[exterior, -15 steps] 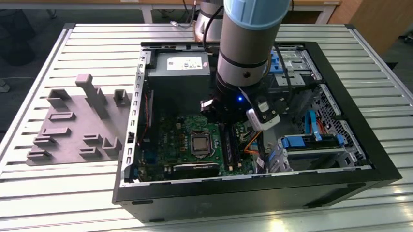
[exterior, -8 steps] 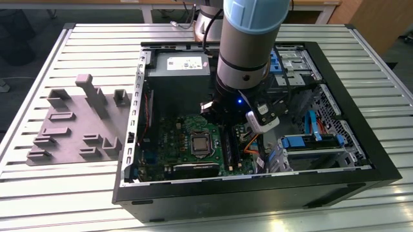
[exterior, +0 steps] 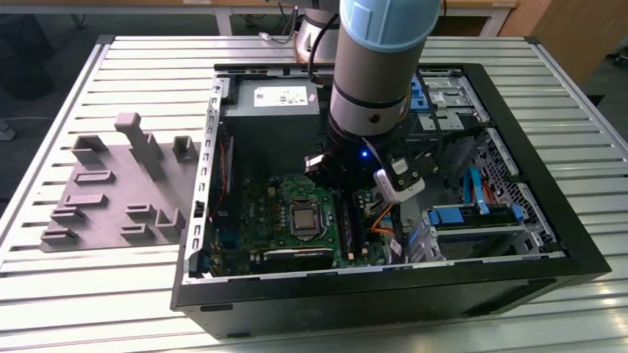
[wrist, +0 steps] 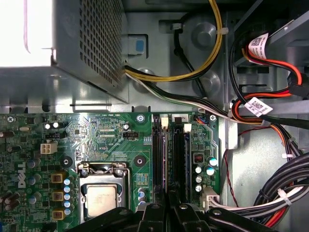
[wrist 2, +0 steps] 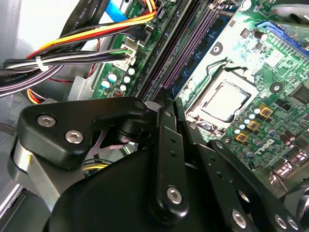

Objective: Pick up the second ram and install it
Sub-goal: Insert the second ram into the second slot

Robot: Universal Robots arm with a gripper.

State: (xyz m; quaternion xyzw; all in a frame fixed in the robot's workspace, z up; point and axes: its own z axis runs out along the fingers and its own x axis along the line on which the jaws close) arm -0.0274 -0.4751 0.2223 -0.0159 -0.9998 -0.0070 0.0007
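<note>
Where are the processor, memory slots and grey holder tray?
processor [wrist: 100, 200]: first wrist view, metal lid
memory slots [wrist: 179, 154]: first wrist view, one slot's middle
grey holder tray [exterior: 123, 187]: exterior view, flat base

**A ribbed metal bench in a workshop**

A pale metal table [exterior: 118, 294] with long parallel ribs fills most of the exterior view, and bright light glares off its slats. Beyond its far edge, dark floor [exterior: 59, 29] shows at the exterior view's left. A light wooden bench [exterior: 147, 9] runs along the back there, and a white frame leg [exterior: 223, 22] drops from it. At the exterior view's right, more pale wooden furniture [exterior: 579, 33] stands behind the table's corner. A pale cable [exterior: 8, 125] trails over the floor beside the table's edge at the exterior view's left.
</note>
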